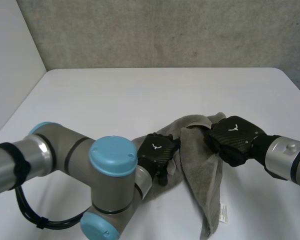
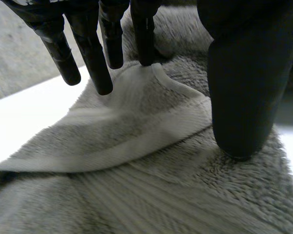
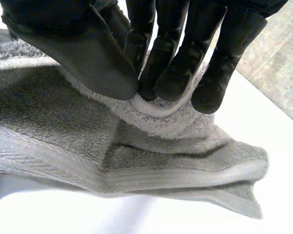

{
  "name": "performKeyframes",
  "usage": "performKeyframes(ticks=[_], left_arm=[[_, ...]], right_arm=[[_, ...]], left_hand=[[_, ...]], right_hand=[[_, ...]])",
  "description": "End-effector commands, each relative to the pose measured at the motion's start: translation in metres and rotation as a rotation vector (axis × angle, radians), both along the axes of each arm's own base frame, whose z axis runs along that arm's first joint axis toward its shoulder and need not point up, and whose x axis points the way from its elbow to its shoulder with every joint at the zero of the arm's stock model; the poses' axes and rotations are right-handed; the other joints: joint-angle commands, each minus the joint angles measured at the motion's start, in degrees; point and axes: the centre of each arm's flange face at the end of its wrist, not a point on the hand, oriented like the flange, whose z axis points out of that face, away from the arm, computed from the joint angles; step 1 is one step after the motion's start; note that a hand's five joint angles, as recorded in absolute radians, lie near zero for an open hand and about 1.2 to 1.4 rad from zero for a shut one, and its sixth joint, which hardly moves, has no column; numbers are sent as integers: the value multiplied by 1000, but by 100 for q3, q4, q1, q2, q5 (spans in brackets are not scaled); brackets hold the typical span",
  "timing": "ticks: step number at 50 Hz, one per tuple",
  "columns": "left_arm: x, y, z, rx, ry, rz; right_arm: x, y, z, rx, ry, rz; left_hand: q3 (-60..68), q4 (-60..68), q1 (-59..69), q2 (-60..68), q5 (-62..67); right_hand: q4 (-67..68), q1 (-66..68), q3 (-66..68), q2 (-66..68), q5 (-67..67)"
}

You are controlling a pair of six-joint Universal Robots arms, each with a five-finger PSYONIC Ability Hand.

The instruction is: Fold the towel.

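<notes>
White table (image 1: 90,100), a single grey towel (image 1: 200,170) laid on it toward the near right side, crumpled and folded over on itself, one narrow end trailed toward the near edge, a white label (image 1: 224,212) attached there.

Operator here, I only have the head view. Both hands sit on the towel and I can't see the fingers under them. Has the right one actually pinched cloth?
Observer: Yes. In its wrist view the right hand has a raised fold of the towel pinched between thumb and fingertips.
Operator: Which part of the towel?
Observer: A hemmed edge, bunched up. Under that fold, more hemmed layers lie flat on the table.
Operator: And the left?
Observer: No pinch. The left hand has straight fingers, with one tip touching a raised hem. Its thumb presses the pile, apart from them.
</notes>
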Motion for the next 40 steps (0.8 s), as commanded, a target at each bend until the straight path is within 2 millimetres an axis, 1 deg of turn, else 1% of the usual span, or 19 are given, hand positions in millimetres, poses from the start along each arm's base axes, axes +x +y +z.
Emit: performKeyframes(ticks=[1,5,7,13,15,16,18,19,21,22,24,30,32,33,35,36,38,39,40], left_arm=[[-12,-4,-4,5,-5,-7],[-15,-7,-5,-2,0,-7],[-18,-9,-6,-6,2,-6],[-21,-12,-10,-8,0,-8],[-23,-14,-11,-12,5,-8],[-23,-14,-11,-12,5,-8],[-26,-16,-9,-20,14,-12],[-26,-16,-9,-20,14,-12],[-28,-18,-6,-28,21,-14],[-28,-18,-6,-28,21,-14],[-28,-19,-2,-34,24,-11],[-28,-25,9,-78,12,-7],[-23,-35,28,-145,-9,14],[-23,-35,28,-145,-9,15],[-7,-51,57,-222,-26,83],[-7,-51,58,-222,-26,83],[6,-54,94,-286,-24,128],[6,-54,94,-287,-24,128],[11,-50,111,-307,-16,131]], right_arm=[[-2,1,-1,22,-16,13],[-2,4,-3,33,-25,30],[-2,6,-4,44,-32,42],[-1,7,-6,51,-33,46],[-4,6,-7,55,-33,36],[-4,6,-7,55,-33,36],[-5,4,-8,55,-33,32],[-5,4,-8,55,-33,32],[-6,3,-8,51,-33,28],[-6,3,-8,51,-33,28],[-5,0,-6,37,-34,28],[-5,-7,3,-2,-34,20],[-6,-15,14,-42,-35,6],[-6,-16,14,-42,-35,6],[-5,-23,26,-91,-42,1],[-5,-23,26,-91,-42,1],[-5,-26,51,-171,-56,-5],[-5,-26,51,-171,-56,-5],[-8,-26,67,-217,-60,-14]], left_hand=[[-468,449,439,443,433],[121,1038,1028,1032,1022],[724,1641,1631,1634,1625],[1064,1980,1970,1974,1964],[1967,2883,2874,2877,2868],[1972,2888,2879,2882,2873],[2792,3708,3699,3702,3692],[2796,3713,3703,3706,3697],[3717,4633,4623,4627,4617],[3721,4638,4628,4631,4622],[4925,5841,5832,5835,5826],[4930,5847,5837,5840,5831],[4930,5847,5837,5840,5831],[4930,5847,5837,5840,5831],[4930,5847,5837,5840,5831],[4930,5847,5837,5840,5831],[4930,5847,5837,5840,5831],[4930,5847,5837,5840,5831],[4930,5847,5837,5840,5831]], right_hand=[[218,409,274,445,243],[218,409,274,445,243],[218,409,274,445,243],[218,409,274,445,243],[218,409,274,445,243],[218,409,274,445,243],[218,409,274,445,243],[218,409,274,445,243],[218,409,274,445,243],[218,409,274,445,243],[218,409,274,445,243],[218,409,274,445,243],[218,409,274,445,243],[218,409,274,445,243],[218,409,274,445,243],[218,409,274,445,243],[218,409,274,445,243],[218,409,274,445,243],[218,409,274,445,243]])
